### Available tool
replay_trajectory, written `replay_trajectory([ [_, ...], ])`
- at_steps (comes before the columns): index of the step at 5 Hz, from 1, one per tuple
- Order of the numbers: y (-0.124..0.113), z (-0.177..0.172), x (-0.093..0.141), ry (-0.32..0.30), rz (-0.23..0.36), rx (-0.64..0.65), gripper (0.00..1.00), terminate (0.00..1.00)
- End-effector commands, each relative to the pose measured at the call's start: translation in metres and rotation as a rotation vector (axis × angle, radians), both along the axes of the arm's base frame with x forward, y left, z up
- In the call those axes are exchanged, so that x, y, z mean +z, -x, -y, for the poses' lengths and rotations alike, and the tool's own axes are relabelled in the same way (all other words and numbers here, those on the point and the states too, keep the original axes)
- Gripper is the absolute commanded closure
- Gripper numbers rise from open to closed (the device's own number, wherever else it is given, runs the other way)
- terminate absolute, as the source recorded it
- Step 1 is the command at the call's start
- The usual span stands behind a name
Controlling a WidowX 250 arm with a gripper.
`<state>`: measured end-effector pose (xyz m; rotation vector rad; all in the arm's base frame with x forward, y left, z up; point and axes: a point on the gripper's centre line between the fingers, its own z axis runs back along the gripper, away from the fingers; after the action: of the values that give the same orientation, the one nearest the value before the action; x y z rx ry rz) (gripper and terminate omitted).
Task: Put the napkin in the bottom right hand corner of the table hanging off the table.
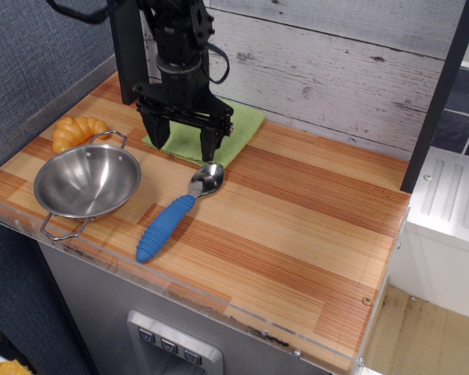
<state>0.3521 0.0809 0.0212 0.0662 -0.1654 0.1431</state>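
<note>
Black pincer (183,143): jaws spread, over lime-green square cloth napkin (238,129). Napkin: flat at rear of striped wooden bench (313,226)

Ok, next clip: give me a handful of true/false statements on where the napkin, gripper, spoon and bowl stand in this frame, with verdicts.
1. The napkin lies flat at the back of the table, by the wall. True.
2. The gripper is shut on the napkin and lifting it. False: its fingers are spread open over the napkin's front edge, and the cloth lies flat.
3. The spoon with the blue handle lies inside the steel bowl. False: it lies on the wood to the right of the bowl in the picture.
4. The bowl is empty. True.
5. The napkin hangs over the table's front right corner. False: that corner is bare.
</note>
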Motion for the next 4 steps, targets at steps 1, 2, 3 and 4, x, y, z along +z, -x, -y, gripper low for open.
replay_trajectory([
  [1, -0.012, -0.008, 0.003, 0.005, 0.112, 0.003, 0.0, 0.0],
  [2, -0.012, -0.001, -0.008, 0.002, 0.117, -0.032, 0.0, 0.0],
  [3, -0.012, 0.027, -0.016, 0.001, 0.126, -0.122, 0.0, 0.0],
  [4, -0.009, 0.074, -0.02, -0.026, 0.152, -0.297, 0.0, 0.0],
])
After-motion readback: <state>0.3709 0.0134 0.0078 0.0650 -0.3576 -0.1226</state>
